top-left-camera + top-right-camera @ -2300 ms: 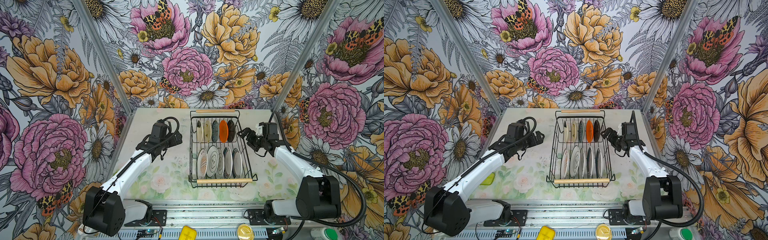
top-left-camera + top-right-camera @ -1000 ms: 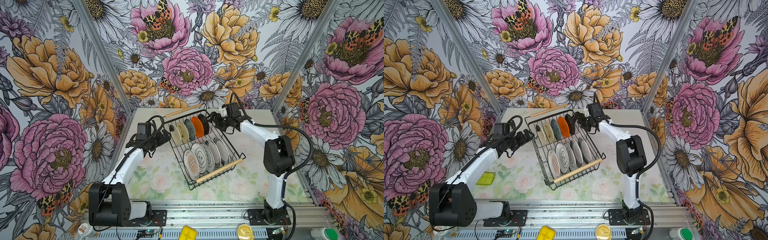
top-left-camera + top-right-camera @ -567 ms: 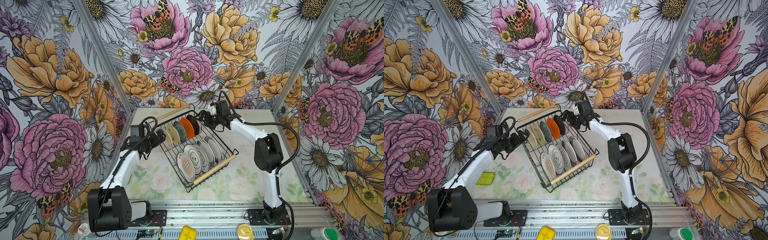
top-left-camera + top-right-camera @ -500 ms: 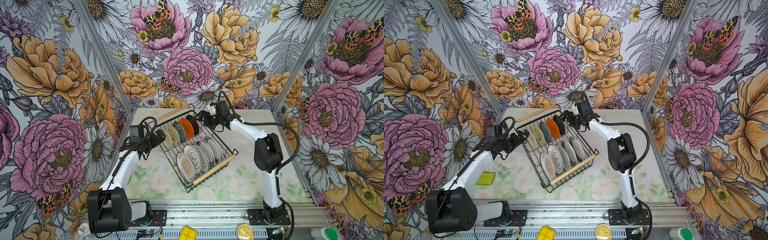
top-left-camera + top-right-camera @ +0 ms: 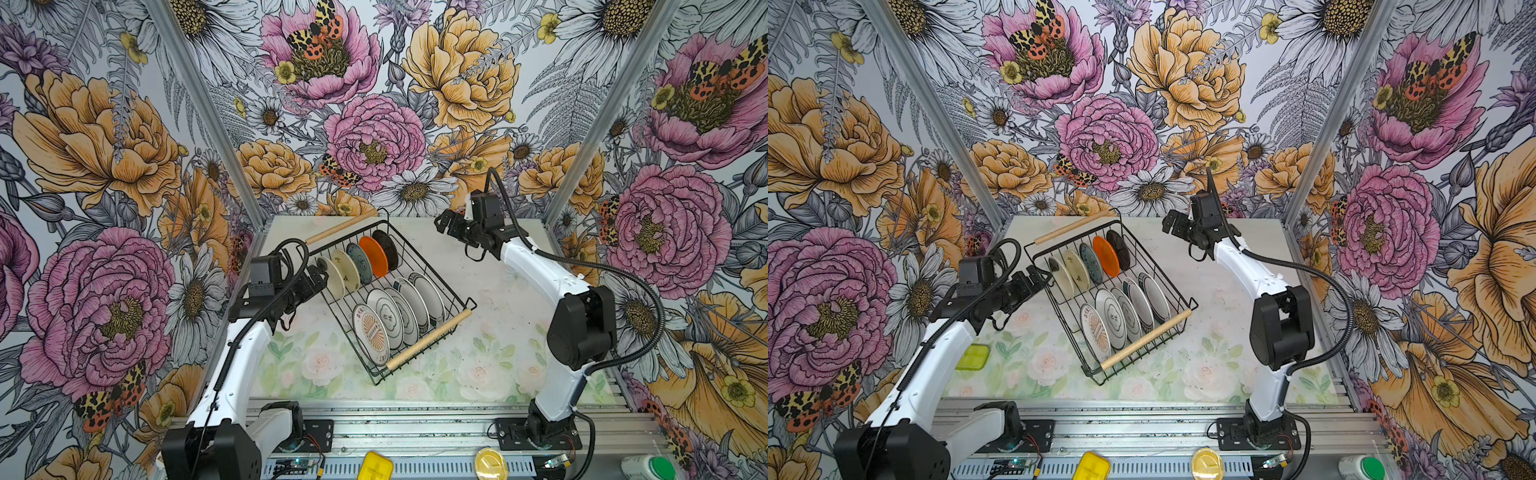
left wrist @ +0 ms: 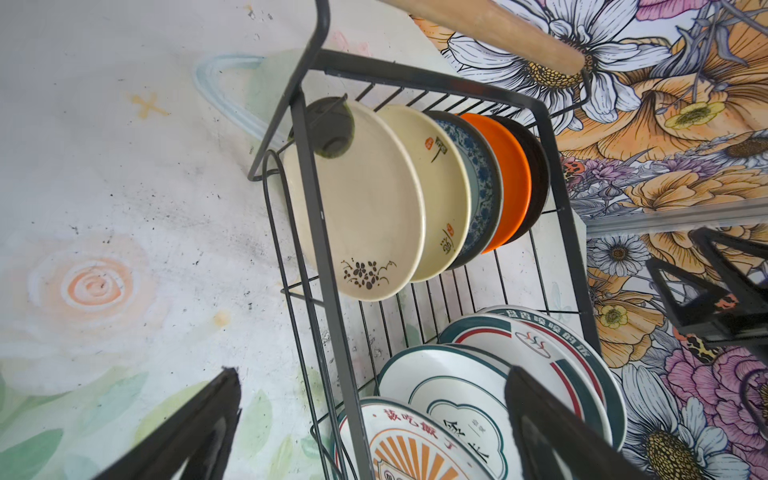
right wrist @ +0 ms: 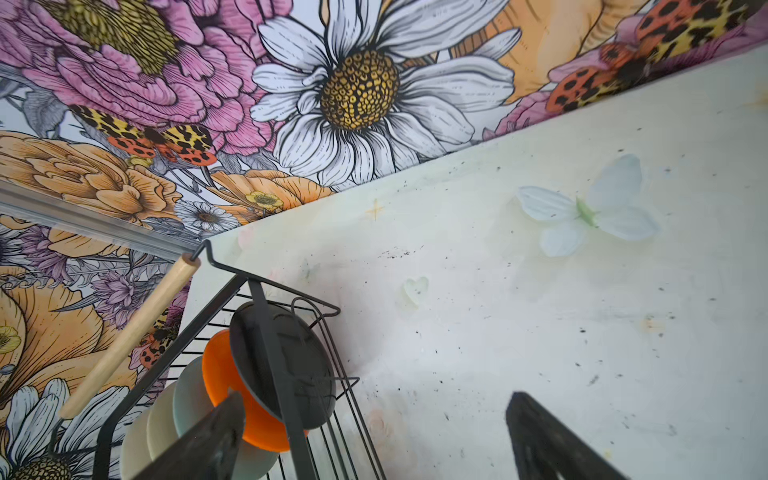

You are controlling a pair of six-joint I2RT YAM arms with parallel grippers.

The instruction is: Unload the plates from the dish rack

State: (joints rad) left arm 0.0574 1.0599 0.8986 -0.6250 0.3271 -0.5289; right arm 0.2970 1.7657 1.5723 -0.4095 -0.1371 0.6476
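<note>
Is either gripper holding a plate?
No, the left gripper and right gripper are both open, and the plates all stand in the dish rack.

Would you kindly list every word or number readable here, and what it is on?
"吃饭", probably, in the rim lettering of the sunburst plate; neighbouring characters unclear.
Dark characters on the plate behind: partly hidden, unreadable.
Rim characters on the red-banded plate: too blurred.
Brush marks and red seals on the cream plate: unreadable.

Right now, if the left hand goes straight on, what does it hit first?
Probably the near side wires of the dish rack; the open left hand is almost on them. The cream plate stands just behind.
</note>
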